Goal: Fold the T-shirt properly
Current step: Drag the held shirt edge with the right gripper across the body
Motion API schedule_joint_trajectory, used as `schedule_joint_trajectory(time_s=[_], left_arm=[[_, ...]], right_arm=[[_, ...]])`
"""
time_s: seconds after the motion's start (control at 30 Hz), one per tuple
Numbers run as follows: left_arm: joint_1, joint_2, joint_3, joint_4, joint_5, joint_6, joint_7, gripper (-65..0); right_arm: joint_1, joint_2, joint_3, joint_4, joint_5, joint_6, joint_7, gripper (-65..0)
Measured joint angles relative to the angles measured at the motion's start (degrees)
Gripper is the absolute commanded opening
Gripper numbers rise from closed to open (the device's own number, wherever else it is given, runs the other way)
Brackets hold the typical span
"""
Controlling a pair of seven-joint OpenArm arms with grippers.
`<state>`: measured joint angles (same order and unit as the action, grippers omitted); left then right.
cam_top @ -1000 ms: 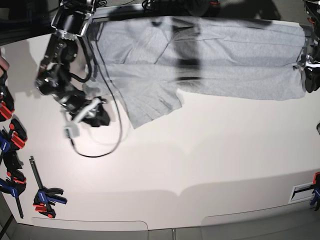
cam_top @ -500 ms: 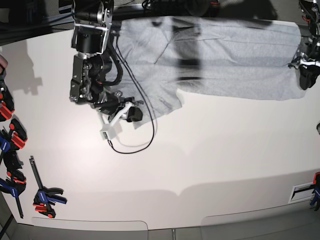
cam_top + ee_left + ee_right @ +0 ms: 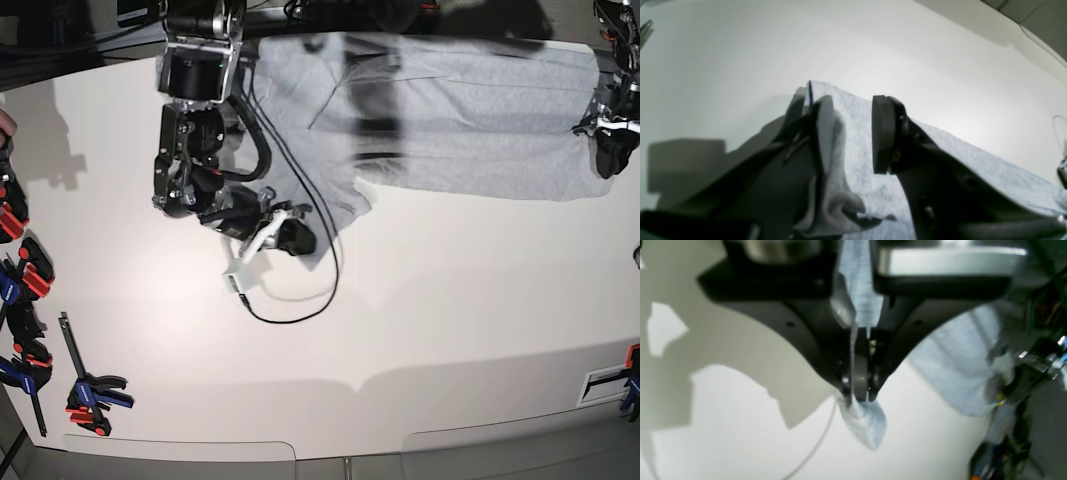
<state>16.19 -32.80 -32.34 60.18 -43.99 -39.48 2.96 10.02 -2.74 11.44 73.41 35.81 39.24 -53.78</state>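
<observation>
The light grey T-shirt (image 3: 480, 110) lies spread along the far edge of the white table (image 3: 450, 320), plain side up. On the base view's left, my right gripper (image 3: 300, 238) sits at the shirt's lower left corner. In the right wrist view this gripper (image 3: 858, 396) is shut on the T-shirt (image 3: 867, 425), and a tuft of cloth pokes out past the fingertips. At the shirt's right end is my left gripper (image 3: 608, 150). The left wrist view shows that gripper (image 3: 853, 113) with its jaws apart over the T-shirt (image 3: 857, 146); a fold of cloth bunches against the left finger (image 3: 821, 133).
Several red, blue and black clamps (image 3: 20, 290) lie along the table's left edge, with one more (image 3: 90, 395) near the front left. A thin black cable (image 3: 290, 310) hangs in a loop from my right gripper. A small label (image 3: 605, 383) sits at the front right.
My right arm swung right across the table to the shirt's lower left corner, and its gripper went from open to shut on the cloth. The left arm barely moved.
</observation>
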Motion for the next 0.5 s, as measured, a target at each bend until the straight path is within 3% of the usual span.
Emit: schedule_joint_trajectory(time_s=[0.27,0.5], left_arm=[[0.02,-0.07,0.0,0.0,0.0,0.0,-0.02,-46.9],[0.02,-0.07,0.0,0.0,0.0,0.0,0.0,-46.9]], right_arm=[[-11.08,-0.31,-14.1,18.18,2.49,0.07,-7.23,-65.0],[-21.68,-0.26,-17.84,26.49,2.14,0.04,-8.5,-65.0]])
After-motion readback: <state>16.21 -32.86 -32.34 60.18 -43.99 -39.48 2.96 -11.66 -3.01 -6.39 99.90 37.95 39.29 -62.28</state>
